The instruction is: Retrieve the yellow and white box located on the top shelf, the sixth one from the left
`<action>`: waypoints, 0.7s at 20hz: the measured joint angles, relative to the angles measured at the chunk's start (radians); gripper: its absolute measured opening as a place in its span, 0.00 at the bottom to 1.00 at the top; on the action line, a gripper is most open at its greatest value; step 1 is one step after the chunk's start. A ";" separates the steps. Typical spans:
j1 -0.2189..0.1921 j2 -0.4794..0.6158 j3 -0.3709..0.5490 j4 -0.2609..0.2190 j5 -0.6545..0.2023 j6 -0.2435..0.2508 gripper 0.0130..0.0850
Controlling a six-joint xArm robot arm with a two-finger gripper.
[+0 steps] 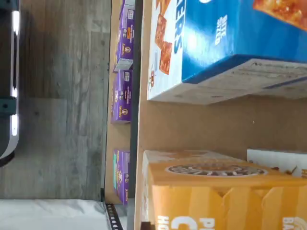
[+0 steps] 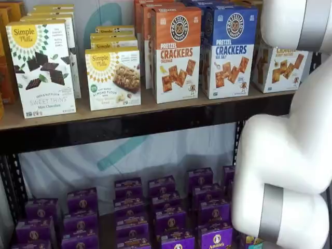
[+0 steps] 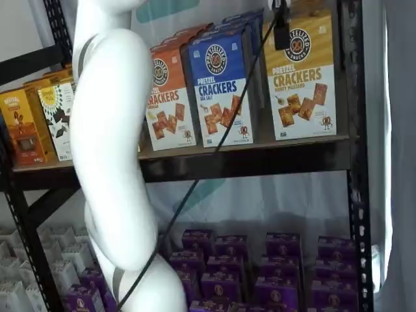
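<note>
While I scan the shelves from left to right, I see white Simple Mills boxes (image 2: 42,67) at the far left of the top shelf (image 2: 129,111), then the orange-topped pretzel box (image 2: 177,54), then the blue-topped pretzel box (image 2: 230,49), all upright at the board's front edge. Next comes the yellow and white box (image 3: 301,78), standing upright at the right end of that row, just beside the blue one and near the black upright (image 3: 354,130). A dark tip of the pincer (image 3: 281,29) hangs from above, right in front of that box's upper yellow part, with a black cable (image 3: 214,149) trailing down and left of it; I see only that one dark piece, so I cannot tell whether the fingers are spread or closed. Below the pincer, purple boxes (image 3: 273,273) fill the lower level. On the wrist camera I look along the board between the blue carton (image 1: 225,43) and the yellow one (image 1: 220,191).
</note>
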 joint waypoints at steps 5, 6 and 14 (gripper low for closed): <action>-0.007 -0.005 0.004 0.006 0.006 -0.004 0.67; -0.009 -0.006 0.004 0.009 0.007 -0.004 0.67; -0.036 -0.011 -0.027 0.020 0.058 -0.019 0.67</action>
